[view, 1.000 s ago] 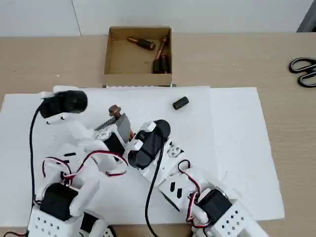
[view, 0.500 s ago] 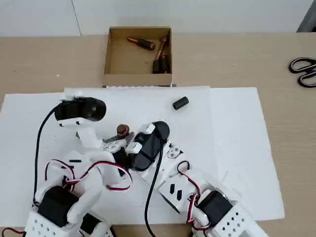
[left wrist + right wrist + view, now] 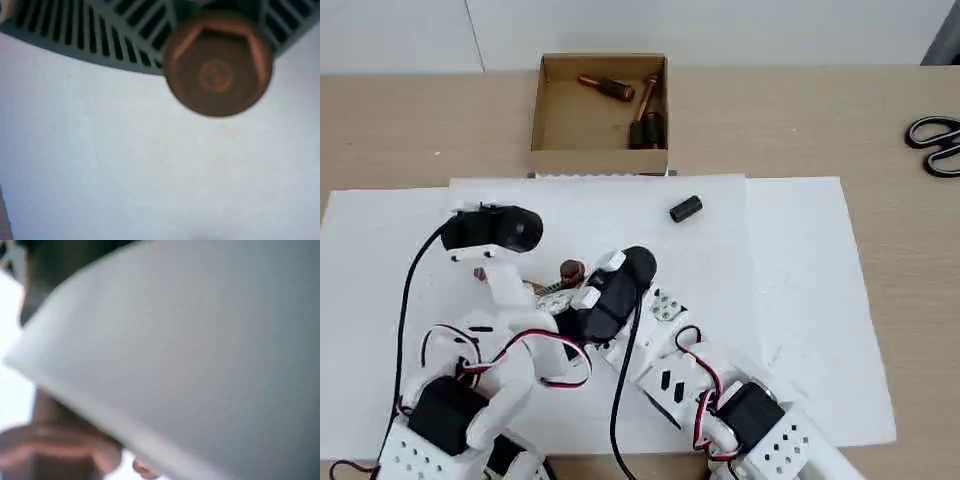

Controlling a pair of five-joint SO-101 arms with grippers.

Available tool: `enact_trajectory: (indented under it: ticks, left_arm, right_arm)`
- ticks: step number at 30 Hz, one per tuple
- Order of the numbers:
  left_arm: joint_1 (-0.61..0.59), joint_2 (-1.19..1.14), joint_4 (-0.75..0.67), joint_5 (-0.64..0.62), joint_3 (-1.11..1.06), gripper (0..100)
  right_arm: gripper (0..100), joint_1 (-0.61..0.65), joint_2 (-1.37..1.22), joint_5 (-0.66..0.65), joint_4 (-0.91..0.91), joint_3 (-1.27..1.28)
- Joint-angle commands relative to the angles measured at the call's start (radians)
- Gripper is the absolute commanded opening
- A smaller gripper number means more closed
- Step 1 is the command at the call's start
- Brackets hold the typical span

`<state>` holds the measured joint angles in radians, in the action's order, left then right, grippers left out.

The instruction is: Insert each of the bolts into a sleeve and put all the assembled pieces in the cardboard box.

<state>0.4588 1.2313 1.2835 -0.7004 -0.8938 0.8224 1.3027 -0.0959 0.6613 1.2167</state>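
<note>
Finished pieces already lie in the box (image 3: 570, 125). On the sheet (image 3: 790, 300), the left gripper (image 3: 566, 284) seems clamped on the bolt (image 3: 571, 269). It doesn't look like the last one. It is already at its sleeve; another sleeve is lying well apart. The right arm (image 3: 620, 288) covers its own grip, so I can't tell.

From my station, the high camera looks straight down over the white paper sheet (image 3: 790, 300) and brown cardboard box (image 3: 570, 120); both wrist cameras sit pressed close to the same copper hex-headed bolt (image 3: 217, 75).
</note>
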Motion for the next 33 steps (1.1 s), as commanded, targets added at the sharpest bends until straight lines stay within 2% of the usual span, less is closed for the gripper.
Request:
enact_trajectory:
  ticks: [1, 9, 22, 30, 33]
  left_arm:
    - [0.015, -0.006, 0.011, 0.011, -0.013, 1]
    - [0.014, -0.006, 0.061, 0.011, 0.081, 17]
    - [0.012, -0.006, 0.141, 0.043, 0.266, 18]
    - [-0.203, -0.012, 0.137, 0.203, 0.351, 17]
    - [-0.262, -0.009, 0.141, 0.236, 0.346, 11]
  right_arm:
    - [0.4, -0.005, 0.019, -0.006, -0.035, -0.081]
    - [0.4, -0.005, 0.019, -0.006, -0.035, -0.081]
    - [0.4, -0.005, 0.019, -0.006, -0.030, -0.078]
    - [0.4, -0.008, 0.018, -0.006, -0.027, -0.075]
    - [0.4, -0.010, 0.018, -0.006, -0.027, -0.074]
